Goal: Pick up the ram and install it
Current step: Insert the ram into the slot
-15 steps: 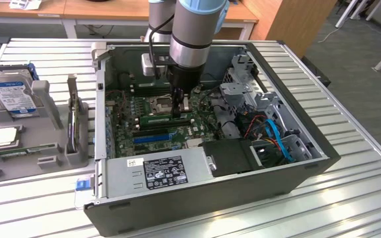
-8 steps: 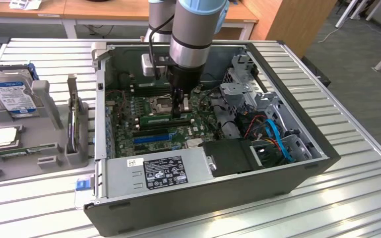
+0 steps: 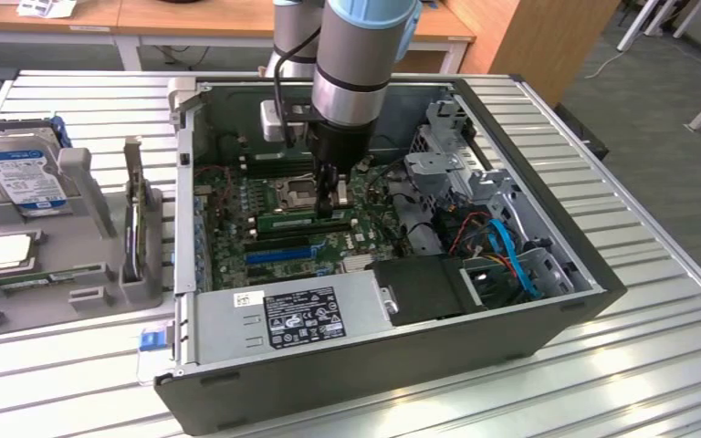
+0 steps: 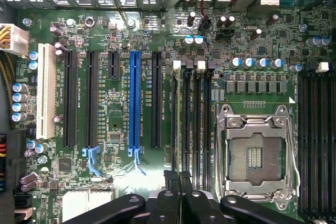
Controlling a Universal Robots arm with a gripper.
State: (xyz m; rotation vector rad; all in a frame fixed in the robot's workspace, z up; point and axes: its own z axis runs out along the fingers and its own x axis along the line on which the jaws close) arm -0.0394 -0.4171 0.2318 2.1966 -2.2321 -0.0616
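Gripper (image 4: 178, 178) pinches the ram (image 3: 302, 220) upright in its slot, between the open processor socket (image 4: 255, 153) and blue card slot (image 4: 134, 98).

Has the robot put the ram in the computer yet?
Nearly. Done: the ram is already inside the computer case, standing on edge at the memory slots. In hand: the shut hand is right at its top edge. Left: I cannot tell whether it has clicked fully in.
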